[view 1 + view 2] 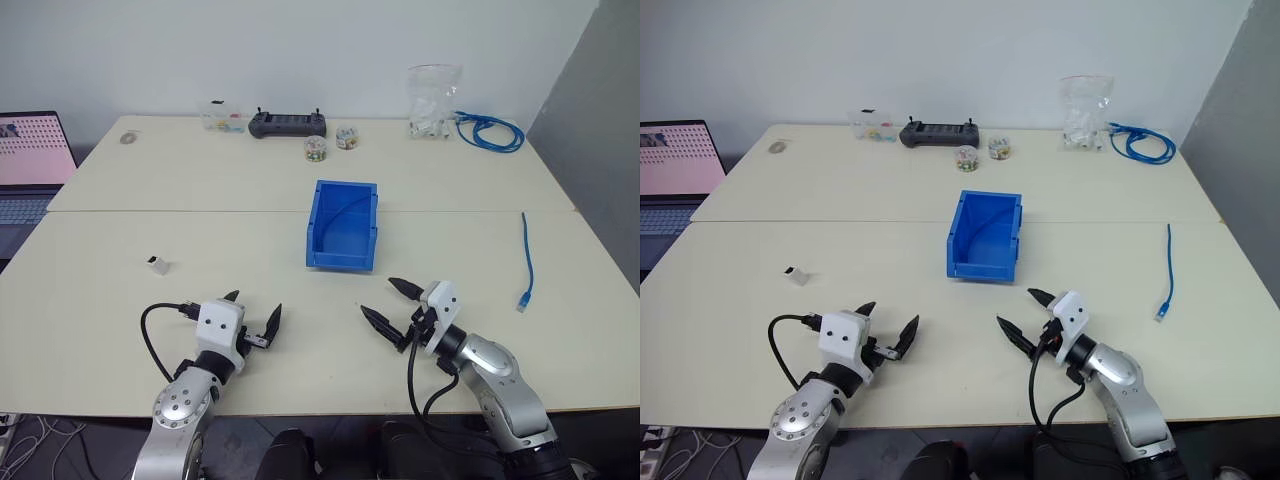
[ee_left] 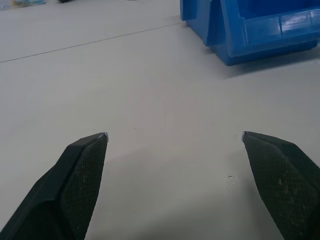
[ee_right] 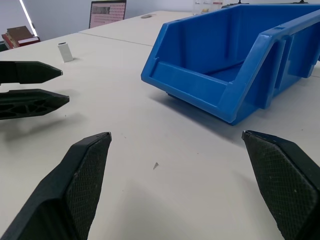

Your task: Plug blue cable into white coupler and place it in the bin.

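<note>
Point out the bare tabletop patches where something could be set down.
Free: between the white coupler and the bin; between the bin and the blue cable. Crowded: the far edge, with controller, jars, bag and coiled cable.

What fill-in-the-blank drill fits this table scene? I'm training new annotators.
1. Both the left gripper and the right gripper have their black fingers ____.
2. The thin blue cable lies on the robot's ____ side of the blue plastic bin.
3. The tiny white coupler rests on the ____.

Missing words: open; right; table
</note>
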`<state>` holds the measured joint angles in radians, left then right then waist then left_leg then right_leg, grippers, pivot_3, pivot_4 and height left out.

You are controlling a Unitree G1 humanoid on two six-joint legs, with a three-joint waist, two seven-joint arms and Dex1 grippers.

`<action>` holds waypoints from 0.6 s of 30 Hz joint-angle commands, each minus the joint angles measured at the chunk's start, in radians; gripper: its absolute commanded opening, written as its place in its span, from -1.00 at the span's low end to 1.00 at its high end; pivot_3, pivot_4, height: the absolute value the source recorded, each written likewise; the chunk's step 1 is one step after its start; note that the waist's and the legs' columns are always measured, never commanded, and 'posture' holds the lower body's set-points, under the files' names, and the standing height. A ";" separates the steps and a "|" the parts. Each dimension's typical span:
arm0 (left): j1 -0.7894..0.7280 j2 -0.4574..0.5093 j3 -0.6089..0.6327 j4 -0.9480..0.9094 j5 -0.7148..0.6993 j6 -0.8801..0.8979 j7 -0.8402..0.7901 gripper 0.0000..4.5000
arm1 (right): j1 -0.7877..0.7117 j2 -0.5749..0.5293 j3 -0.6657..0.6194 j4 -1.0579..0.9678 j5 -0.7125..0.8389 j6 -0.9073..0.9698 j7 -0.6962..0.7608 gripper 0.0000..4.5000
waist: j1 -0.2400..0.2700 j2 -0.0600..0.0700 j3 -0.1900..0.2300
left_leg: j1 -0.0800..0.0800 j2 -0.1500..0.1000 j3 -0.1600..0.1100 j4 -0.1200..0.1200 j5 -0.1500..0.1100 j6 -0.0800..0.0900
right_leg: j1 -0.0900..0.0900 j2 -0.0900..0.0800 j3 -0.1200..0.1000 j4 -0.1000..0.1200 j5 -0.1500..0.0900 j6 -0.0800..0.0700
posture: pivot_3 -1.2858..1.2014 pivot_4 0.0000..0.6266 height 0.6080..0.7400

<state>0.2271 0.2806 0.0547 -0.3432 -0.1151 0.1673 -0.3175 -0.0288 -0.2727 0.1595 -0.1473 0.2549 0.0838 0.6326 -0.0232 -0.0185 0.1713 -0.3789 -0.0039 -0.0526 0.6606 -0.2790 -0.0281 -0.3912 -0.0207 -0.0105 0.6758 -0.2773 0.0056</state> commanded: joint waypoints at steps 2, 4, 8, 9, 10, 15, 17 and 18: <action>0.004 0.005 0.042 -0.016 -0.098 -0.020 -0.064 1.00 | -0.019 0.008 0.000 0.004 -0.002 -0.028 0.008 0.98 | 0.000 0.000 0.000 | 0.000 0.000 0.000 0.000 0.000 0.000 | 0.000 0.000 0.000 0.000 0.000 0.000 | 0.03 -0.52 1.00; 0.016 0.023 0.040 -0.021 -0.126 -0.035 -0.115 1.00 | -0.022 0.009 0.000 0.008 -0.003 -0.034 0.007 0.98 | -0.001 0.000 0.000 | 0.000 0.000 0.000 0.000 0.000 0.000 | 0.000 0.000 0.000 0.000 0.000 0.000 | 0.03 -0.52 1.00; 0.032 0.087 0.012 -0.009 -0.145 -0.098 -0.243 1.00 | -0.026 -0.003 -0.012 -0.005 -0.023 -0.041 -0.010 0.98 | 0.000 0.001 0.001 | 0.000 0.000 0.000 0.000 0.000 0.000 | 0.000 0.000 0.000 0.000 0.000 0.000 | 0.03 -0.52 1.00; 0.021 0.102 0.004 0.004 -0.131 -0.113 -0.258 1.00 | -0.025 -0.012 -0.015 -0.023 -0.023 -0.036 -0.009 0.98 | 0.000 0.001 0.001 | 0.000 0.000 0.000 0.000 0.000 0.000 | 0.000 0.000 0.000 0.000 0.000 0.000 | 0.03 -0.52 1.00; 0.006 0.112 -0.004 0.015 -0.123 -0.123 -0.273 1.00 | -0.024 -0.022 -0.017 -0.040 -0.025 -0.033 -0.004 0.98 | 0.000 0.001 0.001 | 0.000 0.000 0.000 0.000 0.000 0.000 | 0.000 0.000 0.000 0.000 0.000 0.000 | 0.03 -0.52 1.00; -0.108 0.173 -0.069 0.028 -0.163 -0.083 -0.403 1.00 | -0.014 -0.164 -0.045 -0.197 -0.001 0.016 0.082 0.98 | 0.007 0.001 0.002 | -0.001 0.000 0.000 0.000 0.000 0.000 | 0.000 0.000 0.000 -0.002 0.000 0.000 | 0.03 -0.52 1.00; -0.158 0.197 -0.088 0.011 -0.216 -0.015 -0.459 1.00 | -0.019 -0.252 -0.087 -0.251 0.015 0.041 0.129 0.98 | 0.009 0.001 0.003 | -0.001 -0.001 0.000 0.000 0.000 0.000 | 0.000 0.000 0.000 -0.002 0.000 0.000 | 0.03 -0.52 1.00; -0.183 0.213 -0.100 0.002 -0.238 0.018 -0.487 1.00 | -0.025 -0.300 -0.114 -0.266 0.025 0.056 0.152 0.98 | 0.013 0.001 0.004 | -0.001 -0.001 0.000 0.000 0.000 0.000 | 0.000 0.000 0.000 -0.002 0.000 0.000 | 0.03 -0.52 1.00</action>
<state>0.0696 0.4749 -0.0278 -0.2991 -0.3019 0.1419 -0.7527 -0.0415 -0.5289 0.1083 -0.3496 0.2527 0.1237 0.7428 -0.0106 -0.0175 0.1750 -0.3801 -0.0048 -0.0527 0.6607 -0.2790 -0.0280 -0.3910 -0.0208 -0.0111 0.6734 -0.2773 0.0058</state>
